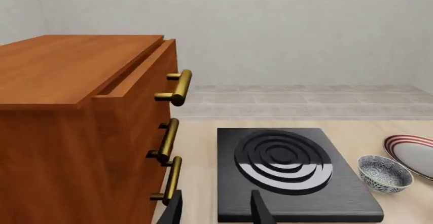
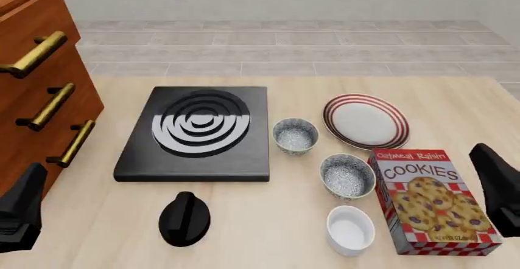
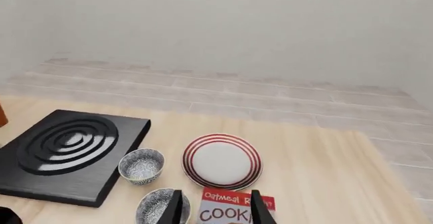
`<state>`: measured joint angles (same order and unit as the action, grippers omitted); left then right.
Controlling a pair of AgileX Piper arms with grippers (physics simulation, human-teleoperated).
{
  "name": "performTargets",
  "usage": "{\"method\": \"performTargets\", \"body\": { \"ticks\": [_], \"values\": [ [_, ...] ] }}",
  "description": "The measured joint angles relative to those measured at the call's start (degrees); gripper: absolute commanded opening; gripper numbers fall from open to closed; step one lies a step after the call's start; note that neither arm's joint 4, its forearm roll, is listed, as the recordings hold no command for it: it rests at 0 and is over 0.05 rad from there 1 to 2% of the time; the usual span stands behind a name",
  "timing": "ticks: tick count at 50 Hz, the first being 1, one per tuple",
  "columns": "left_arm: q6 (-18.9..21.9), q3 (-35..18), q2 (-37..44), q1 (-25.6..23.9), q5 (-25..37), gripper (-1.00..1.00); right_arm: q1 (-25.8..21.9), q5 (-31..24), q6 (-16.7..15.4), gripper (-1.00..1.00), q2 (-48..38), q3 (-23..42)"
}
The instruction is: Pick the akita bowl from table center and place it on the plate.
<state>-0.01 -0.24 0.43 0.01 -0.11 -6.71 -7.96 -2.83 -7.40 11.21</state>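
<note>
Could seize the darker bowl instead of the akita bowl (near twins, just beside each other) with left tool and right tool spread wide, empty

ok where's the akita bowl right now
In the front view the akita bowl sits at table center, between the stove on its left and the plate on its right.

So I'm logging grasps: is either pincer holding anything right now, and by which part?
Nothing is held. Both the left pincer and right pincer are open and empty; the akita bowl sits untouched.
</note>
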Motion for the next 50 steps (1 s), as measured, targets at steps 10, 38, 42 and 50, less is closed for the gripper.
{"method": "performTargets", "body": {
  "ticks": [10,38,42,50],
  "values": [
    [0.0,0.0,0.01,0.0,0.0,1.0,-5.33,-1.24,-3.59,1.0,-8.02,4.82],
    [0.0,0.0,0.0,0.0,0.0,1.0,-14.36,3.02,-20.51,1.0,-35.39,12.49],
    [0.0,0.0,0.0,0.0,0.0,1.0,-15.23,3.64,-22.63,1.0,-39.37,13.89],
    [0.0,0.0,0.0,0.0,0.0,1.0,-16.84,5.32,-28.37,1.0,-48.22,16.81]
  ]
}}
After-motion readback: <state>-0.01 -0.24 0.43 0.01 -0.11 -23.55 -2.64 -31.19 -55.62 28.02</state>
